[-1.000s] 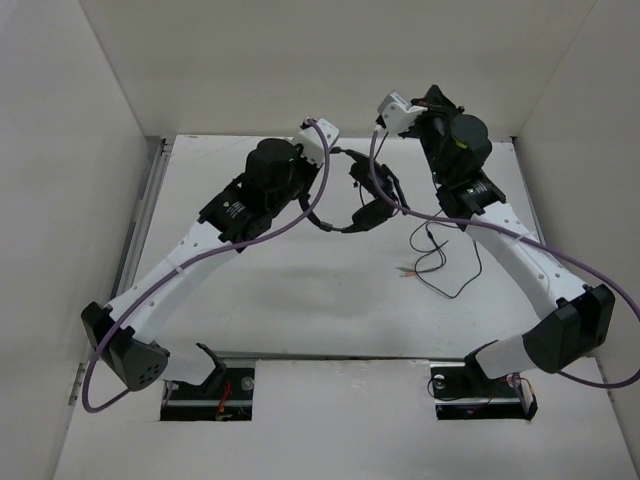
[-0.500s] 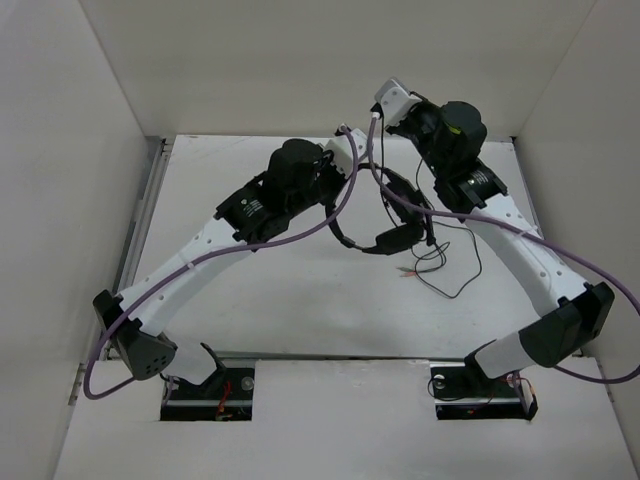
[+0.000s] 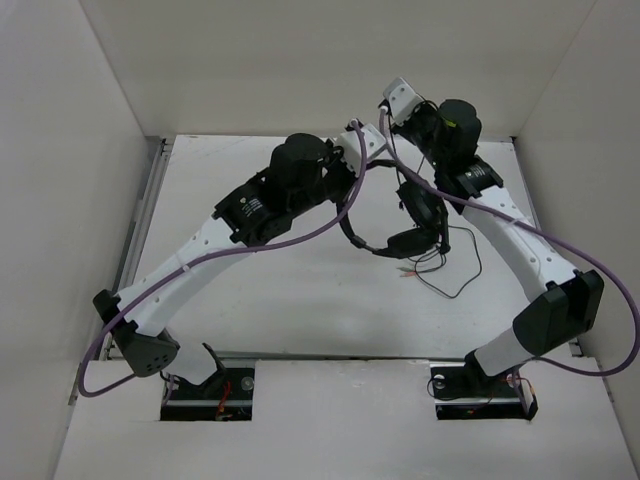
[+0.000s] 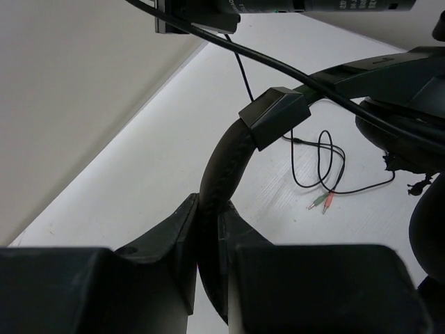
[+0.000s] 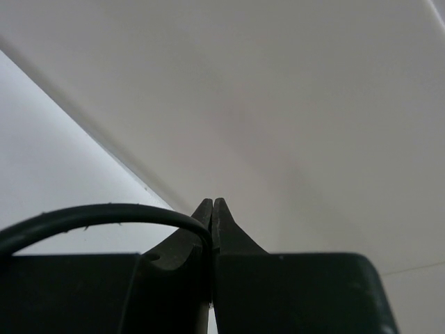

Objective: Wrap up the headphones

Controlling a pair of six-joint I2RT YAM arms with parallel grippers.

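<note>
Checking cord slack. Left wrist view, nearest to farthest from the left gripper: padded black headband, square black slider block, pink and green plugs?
1. Padded black headband: clamped in the left gripper.
2. Square black slider block: farther up the band.
3. Pink and green plugs: on the table beyond, to the right.

A flat white table (image 3: 300,300) fills the middle of the overhead view. It is boxed in by plain white panels, a back wall (image 3: 330,60), a left wall (image 3: 60,200) and a right wall (image 3: 590,130), each meeting the tabletop in a straight seam. A thin metal rail (image 3: 140,220) runs along the table's left edge, and a white ledge (image 3: 340,420) with two dark rectangular cutouts (image 3: 190,398) spans the near side; the light is even and diffuse, laying soft grey shadows on the tabletop.
</note>
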